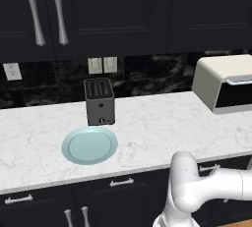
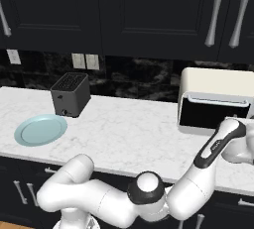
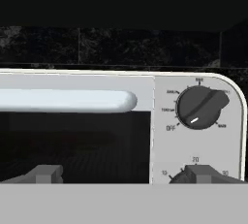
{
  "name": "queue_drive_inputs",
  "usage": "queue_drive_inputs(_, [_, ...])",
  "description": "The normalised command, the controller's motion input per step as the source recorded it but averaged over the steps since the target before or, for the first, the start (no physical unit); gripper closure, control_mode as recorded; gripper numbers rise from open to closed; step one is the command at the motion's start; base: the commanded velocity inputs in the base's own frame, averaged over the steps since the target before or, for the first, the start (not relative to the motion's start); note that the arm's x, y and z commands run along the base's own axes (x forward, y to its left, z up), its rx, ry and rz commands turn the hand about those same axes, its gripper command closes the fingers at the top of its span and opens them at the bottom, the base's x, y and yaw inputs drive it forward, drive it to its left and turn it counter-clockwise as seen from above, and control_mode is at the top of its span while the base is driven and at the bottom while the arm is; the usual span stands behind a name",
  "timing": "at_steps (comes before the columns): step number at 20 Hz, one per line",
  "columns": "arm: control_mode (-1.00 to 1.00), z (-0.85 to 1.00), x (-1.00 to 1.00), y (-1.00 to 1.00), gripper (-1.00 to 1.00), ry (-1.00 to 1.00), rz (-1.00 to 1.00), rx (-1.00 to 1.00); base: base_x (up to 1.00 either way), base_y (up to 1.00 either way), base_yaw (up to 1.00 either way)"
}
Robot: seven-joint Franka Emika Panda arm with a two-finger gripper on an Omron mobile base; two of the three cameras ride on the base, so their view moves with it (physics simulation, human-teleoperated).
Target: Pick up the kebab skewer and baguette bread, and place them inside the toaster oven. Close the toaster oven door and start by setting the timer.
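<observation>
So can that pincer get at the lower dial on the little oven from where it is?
Probably yes. The open pincer faces the oven head-on, one fingertip already in front of the lower dial, with nothing between them. The door handle lies off to the side.

You are looking at a home kitchen. A white marble countertop (image 1: pixel 147 123) runs along a black, veined stone backsplash (image 2: pixel 139 82), with dark cabinets (image 1: pixel 123 10) above that carry long silver handles (image 1: pixel 34 12). Below the counter edge sit dark drawers with small metal pulls (image 1: pixel 121 182). Wall outlets (image 1: pixel 102 65) are set into the backsplash. On the counter stand a dark slot toaster (image 1: pixel 100 101), a pale blue plate (image 1: pixel 89 145) and a cream toaster oven (image 2: pixel 218 99) with labelled grey knobs (image 3: pixel 201 107).
</observation>
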Motion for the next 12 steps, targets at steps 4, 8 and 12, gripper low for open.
queue_drive_inputs(4, [-1.00,-0.01,-0.03,0.71,-1.00,0.00,0.00,-0.01,0.00,0.00,0.00])
queue_drive_inputs(8, [-1.00,0.00,0.00,0.56,-1.00,0.00,0.00,0.00,0.00,0.00,0.00])
queue_drive_inputs(12, [-1.00,0.00,0.03,0.32,-1.00,0.00,0.00,0.00,0.00,0.00,0.00])
